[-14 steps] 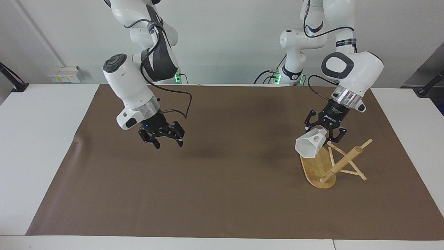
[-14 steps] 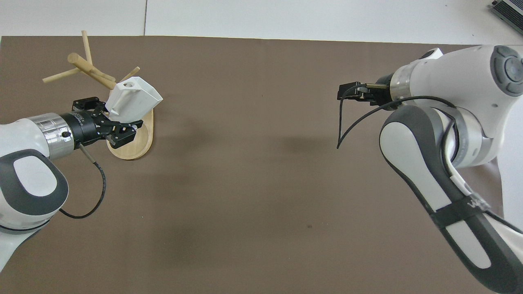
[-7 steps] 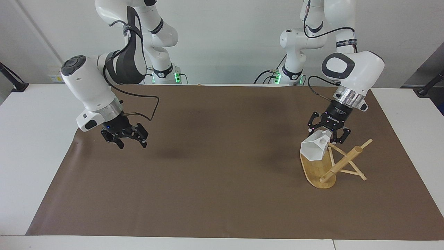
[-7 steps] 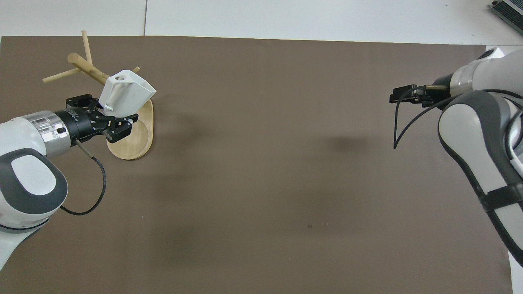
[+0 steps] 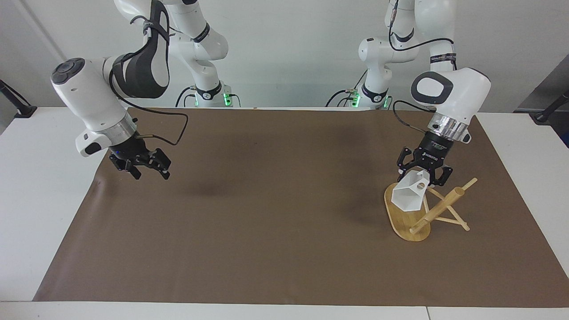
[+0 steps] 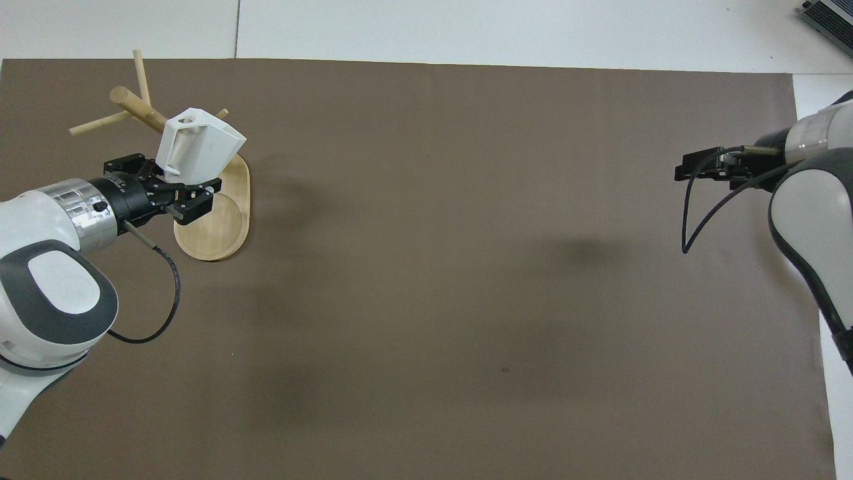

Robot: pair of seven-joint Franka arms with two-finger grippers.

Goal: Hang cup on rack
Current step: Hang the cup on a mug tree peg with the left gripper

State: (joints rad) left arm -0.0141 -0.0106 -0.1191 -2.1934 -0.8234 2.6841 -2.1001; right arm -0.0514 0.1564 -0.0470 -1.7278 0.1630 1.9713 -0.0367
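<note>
Facing view: left tool (image 5: 423, 174) grips empty cup (image 5: 411, 194) over rack (image 5: 415, 218).

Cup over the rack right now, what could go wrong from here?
1. The left gripper holds the cup tilted, close above the rack; a bump on a peg could shift the light rack or tip it.
2. The handle's hole looks small, so the peg may miss it.
3. Letting go before a peg carries the cup would drop it onto the base.
</note>
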